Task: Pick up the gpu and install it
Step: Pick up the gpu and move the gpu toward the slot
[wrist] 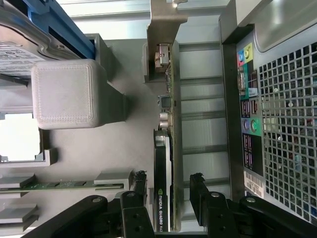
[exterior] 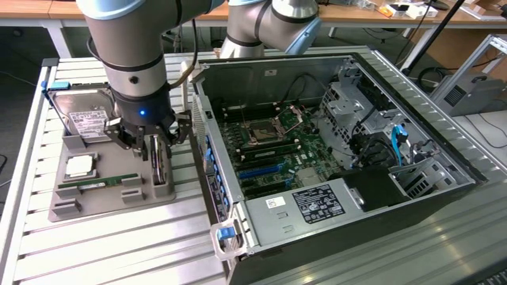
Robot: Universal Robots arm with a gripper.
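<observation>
Dark gpu (wrist: 163, 198) standing edge-on in grey holder (wrist: 114, 134), between spread fingers (wrist: 198, 187), unclamped

The tray (exterior: 99, 202) lies at the exterior view's left of the computer case (exterior: 262, 74), the hard drive (exterior: 83, 116) at its far end, the memory stick (exterior: 99, 183) nearer. The gpu (wrist: 163, 163) stands on edge along the tray's case side, between the 2 fingers of the gripper (wrist: 168, 177)

Gpu (wrist: 166, 163) stands on edge in a slot of the gray tray (wrist: 114, 144), label reading "NVIDIA QUADRO". Gripper (wrist: 168, 177) straddles it, black fingers (wrist: 197, 186) spread, a gap showing on each side. Computer case (wrist: 287, 99) with its ports close by. Hard drive (wrist: 20, 54) and memory stick (wrist: 49, 184) sit across the tray.
</observation>
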